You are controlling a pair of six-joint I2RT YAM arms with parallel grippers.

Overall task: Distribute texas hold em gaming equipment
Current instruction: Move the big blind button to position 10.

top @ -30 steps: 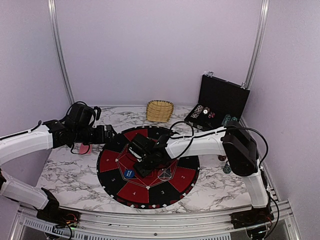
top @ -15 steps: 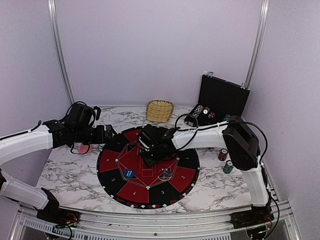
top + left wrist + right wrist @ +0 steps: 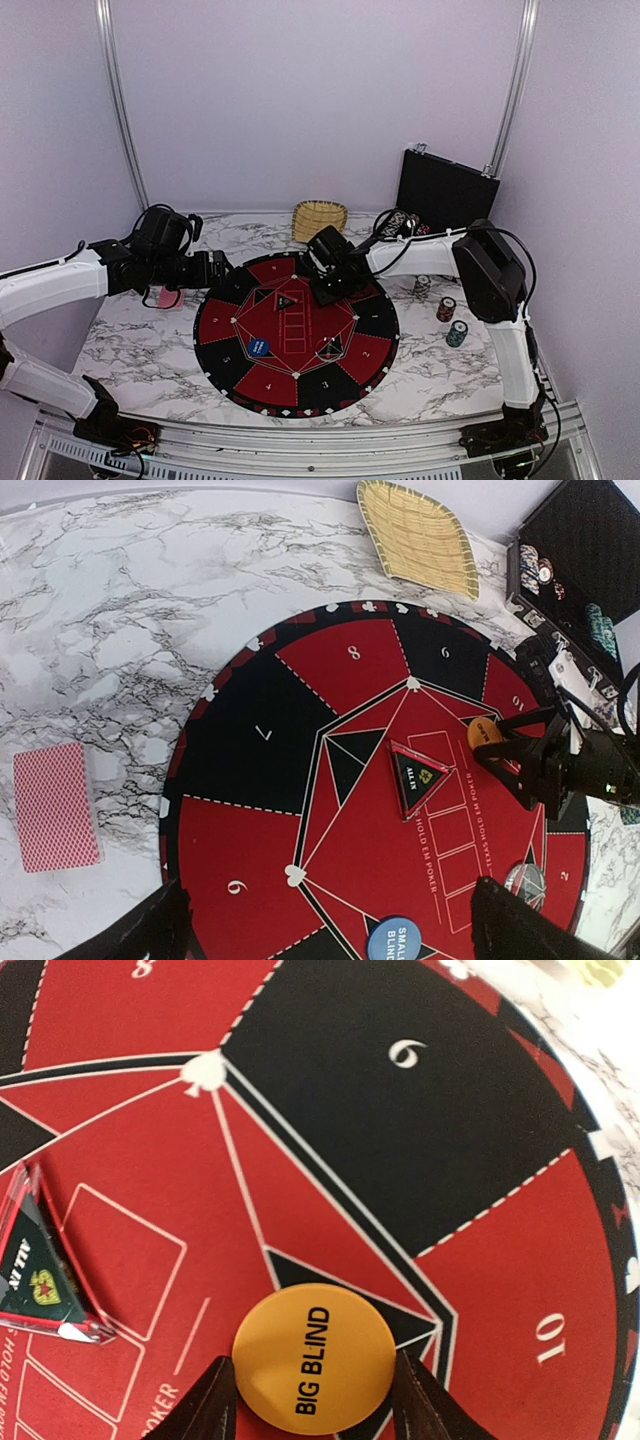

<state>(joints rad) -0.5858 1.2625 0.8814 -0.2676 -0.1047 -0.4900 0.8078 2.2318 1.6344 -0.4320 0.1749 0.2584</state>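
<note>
Orange disc is gripped by right gripper at lower centre, over mat; set-down judged next: lowered flat, then released. Left gripper is spread wide.

3 downward views share the mat; wrists nearest.

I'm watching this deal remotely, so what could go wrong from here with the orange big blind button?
The right end effector pinches the BIG BLIND disc by its thin edge, so it may slip or land tilted. The ALL IN triangle lies close beside it; a sweep could knock it.
</note>
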